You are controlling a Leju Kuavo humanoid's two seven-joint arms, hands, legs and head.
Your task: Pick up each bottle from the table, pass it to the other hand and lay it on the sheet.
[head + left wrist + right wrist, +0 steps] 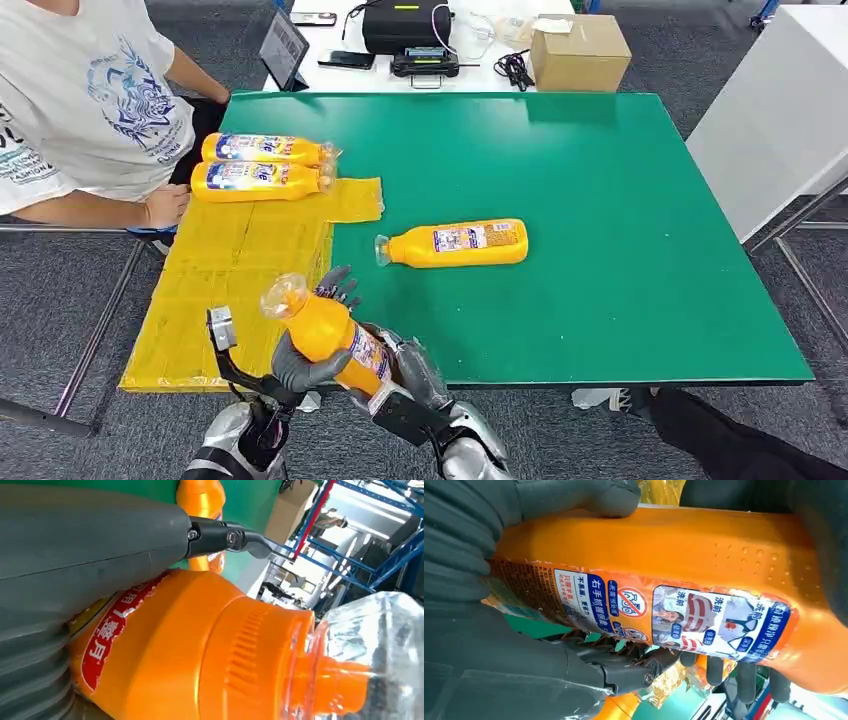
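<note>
The green table (pixel 600 200) carried the yellow sheet (pixel 230 270) along its left side, where 2 orange bottles (pixel 262 165) already lay side by side at the far end, close to a seated person (pixel 90 110). A 3rd bottle (pixel 455 243) lay on its side on the bare green, well apart from the sheet, waiting its turn.

The step in hand looked like the pass itself. Over the table's near edge a 4th bottle, the held bottle (pixel 330 335), stood tilted with its clear cap (pixel 283 296) up and toward the left. The right hand (pixel 405 375) wrapped its lower body, and the left hand (pixel 300 365) had its fingers open near the shoulder, so only the right hand gripped it.

By my judgement, the next move called for the right hand to let go only once the left grip was firm, then for the left arm to swing over the sheet and lay the bottle down beside the others.

The label (pixel 684 615) carried Chinese print in blue bands, a red prohibition sign and small laundry pictures; a red patch (pixel 107 635) bore white Chinese characters. I could read no brand name.
</note>
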